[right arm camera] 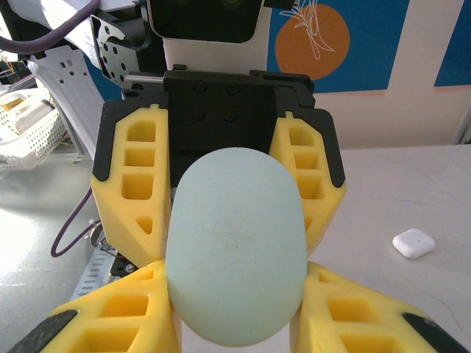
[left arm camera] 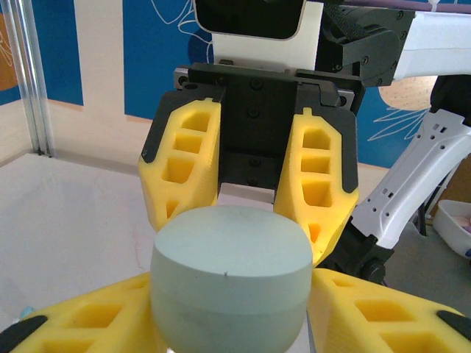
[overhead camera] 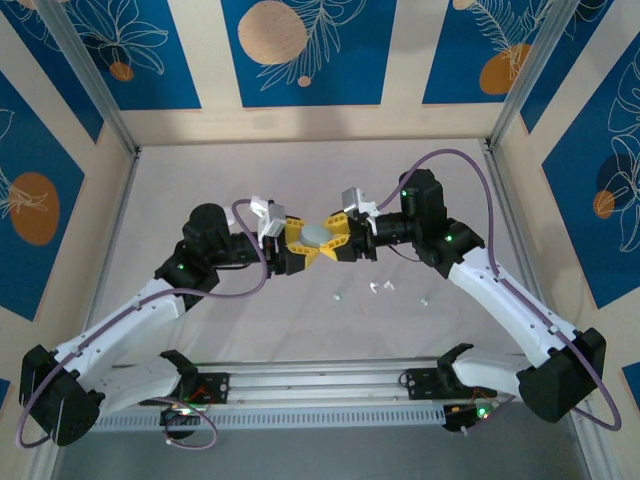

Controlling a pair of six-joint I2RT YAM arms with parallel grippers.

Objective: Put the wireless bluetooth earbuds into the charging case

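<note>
The left gripper point(overhead camera: 303, 245) and right gripper point(overhead camera: 334, 238) are both clamping the apparently closed charging case point(overhead camera: 317, 234) from opposite sides; the earbuds point(overhead camera: 378, 288) are lying loose near the case, on its arm-base side, none inserted yet.

Left gripper point(overhead camera: 303, 245) opposite right gripper point(overhead camera: 333, 238) (clamped)

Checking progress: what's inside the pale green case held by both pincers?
The case is closed, so its inside is hidden. A few small pieces, apparently earbuds, lie loose on the table nearby.
</note>
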